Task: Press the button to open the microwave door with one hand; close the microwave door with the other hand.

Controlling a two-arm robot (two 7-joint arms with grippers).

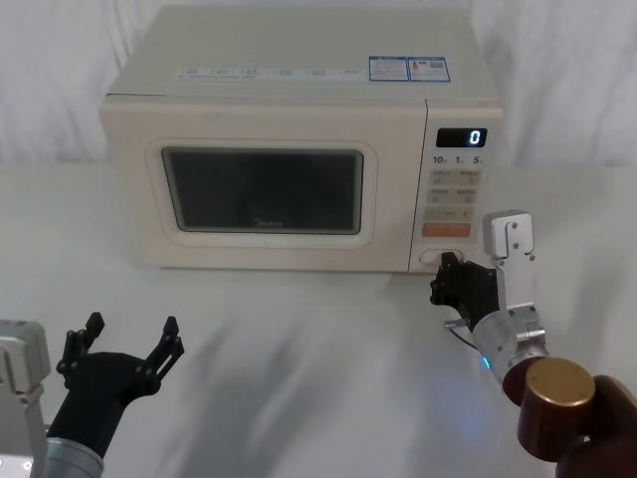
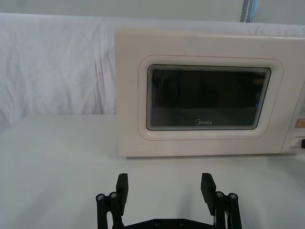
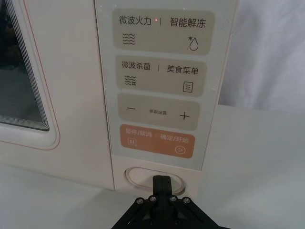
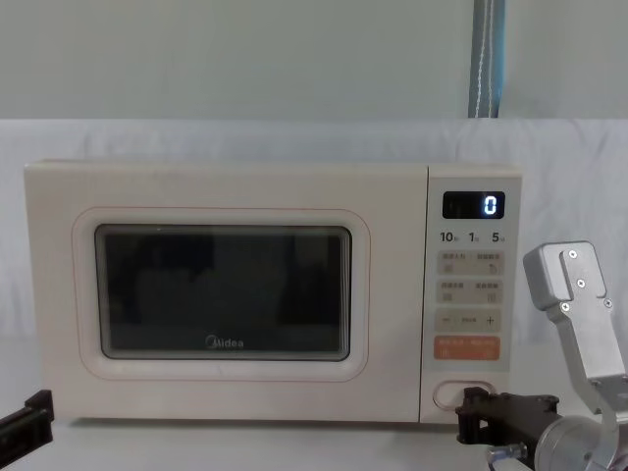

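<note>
The cream microwave (image 1: 299, 90) stands at the back of the table, its display showing a blue "0". The microwave door (image 1: 269, 264) with its dark window lies flush and closed; it also faces the left wrist view (image 2: 128, 95). At the bottom of the key panel sits the oval button (image 1: 438, 256) (image 3: 140, 177) (image 4: 479, 391). My right gripper (image 1: 450, 267) (image 3: 162, 183) (image 4: 469, 402) is shut, its joined tips right at the button's face; I cannot tell whether they touch it. My left gripper (image 1: 132, 326) (image 2: 165, 183) hovers open low at the front left, well short of the door.
The orange key (image 3: 157, 140) and cream keys (image 3: 159, 105) sit just above the button. White cloth covers the table (image 1: 299, 378) and the wall behind. Open table lies between my left gripper and the microwave.
</note>
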